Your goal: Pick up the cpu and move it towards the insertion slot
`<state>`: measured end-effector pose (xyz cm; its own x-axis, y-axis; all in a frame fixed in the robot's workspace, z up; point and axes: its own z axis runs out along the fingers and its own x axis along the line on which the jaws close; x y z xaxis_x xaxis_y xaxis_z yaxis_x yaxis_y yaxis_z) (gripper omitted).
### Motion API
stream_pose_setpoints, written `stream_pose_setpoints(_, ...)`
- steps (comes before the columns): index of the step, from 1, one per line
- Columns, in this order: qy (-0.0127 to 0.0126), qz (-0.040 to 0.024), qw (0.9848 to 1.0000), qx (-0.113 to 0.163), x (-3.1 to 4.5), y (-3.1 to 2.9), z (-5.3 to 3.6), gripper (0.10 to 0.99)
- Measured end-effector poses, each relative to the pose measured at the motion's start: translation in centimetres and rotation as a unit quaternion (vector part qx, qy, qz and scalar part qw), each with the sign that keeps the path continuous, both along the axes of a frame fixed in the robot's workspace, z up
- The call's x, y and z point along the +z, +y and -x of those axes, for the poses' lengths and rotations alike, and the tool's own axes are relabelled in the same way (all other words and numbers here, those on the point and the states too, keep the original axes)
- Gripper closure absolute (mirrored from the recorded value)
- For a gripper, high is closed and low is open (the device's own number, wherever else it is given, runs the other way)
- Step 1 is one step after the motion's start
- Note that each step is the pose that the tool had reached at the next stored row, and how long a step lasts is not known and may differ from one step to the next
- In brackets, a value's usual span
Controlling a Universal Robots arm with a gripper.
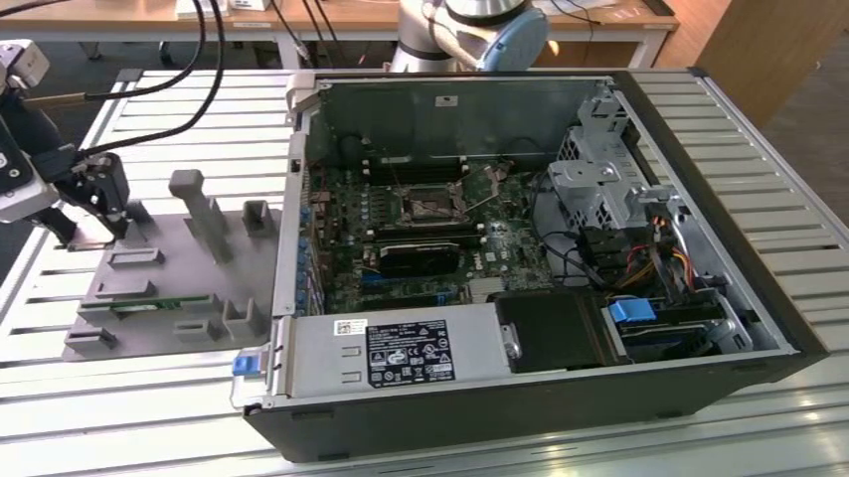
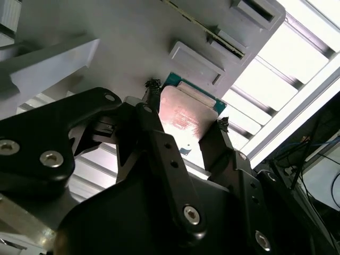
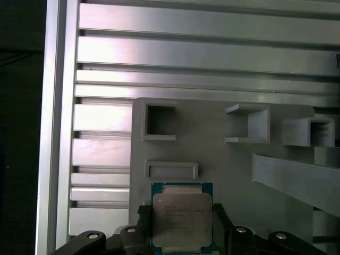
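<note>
The cpu (image 3: 181,220), clamped by 2 edges in the gripper (image 2: 186,106) over the grey tray (image 3: 234,164), could tilt or slip from that thin hold.

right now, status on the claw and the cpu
The claw shut on the cpu, at the grey tray. The insertion slot inside the case, toward the exterior view's right. Its wall stands between.

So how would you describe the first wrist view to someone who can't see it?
A black claw grips the cpu, a silver-topped square chip with a green rim, over a grey tray on a slatted metal table.
</note>
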<state>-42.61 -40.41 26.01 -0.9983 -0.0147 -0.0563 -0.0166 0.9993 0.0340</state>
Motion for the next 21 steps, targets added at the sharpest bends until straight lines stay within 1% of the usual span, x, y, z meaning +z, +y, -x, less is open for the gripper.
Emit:
stream_pose_setpoints(9,-0.0031,0.0000,1.0000,0.000,1.90,0.00,0.00,0.545)
stream_pose_setpoints(17,-0.0064,0.0000,1.0000,0.000,3.62,0.00,0.00,0.545)
stream_pose_setpoints(21,-0.0086,0.0000,1.0000,0.000,4.49,0.00,0.00,0.545)
